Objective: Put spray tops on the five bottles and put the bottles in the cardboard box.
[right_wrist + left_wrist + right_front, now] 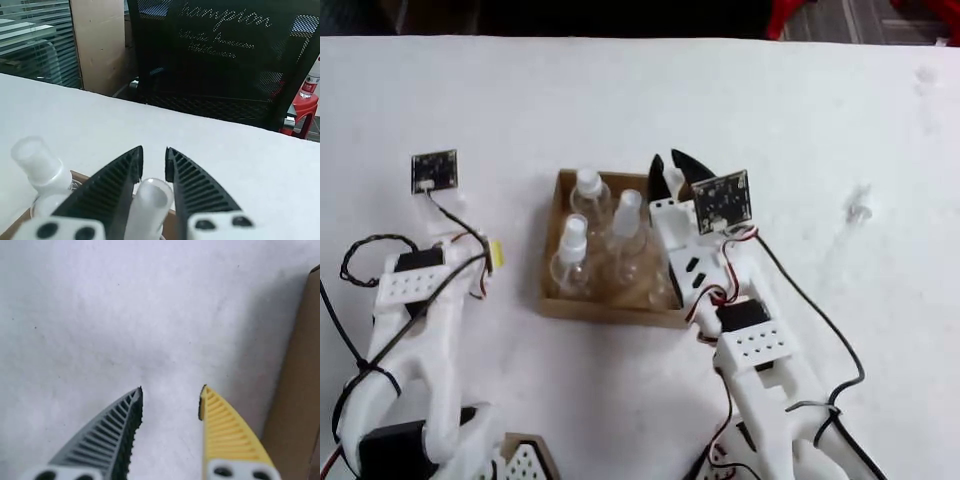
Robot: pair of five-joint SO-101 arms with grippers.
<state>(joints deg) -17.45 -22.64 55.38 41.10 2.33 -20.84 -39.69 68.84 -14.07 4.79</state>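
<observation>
Centrally, capped bottles point(588, 192) stand in the box point(610, 312); the right gripper point(672, 170) is closed on a spray top at its upper-right corner, the left gripper point(170, 401) released over table point(820, 120) left of it.

We found the right arm point(760, 345) masking one corner of the cardboard box point(605, 312); the bottles point(570, 262) there could not be counted.

The high camera is looking down at a slant on the table point(620, 90) from well above. The left wrist camera is facing down, close over it, past the left gripper point(171, 390). The right one is looking nearly level past the right gripper point(154, 150) towards the far edge. All three are catching the cardboard box point(610, 308).
</observation>
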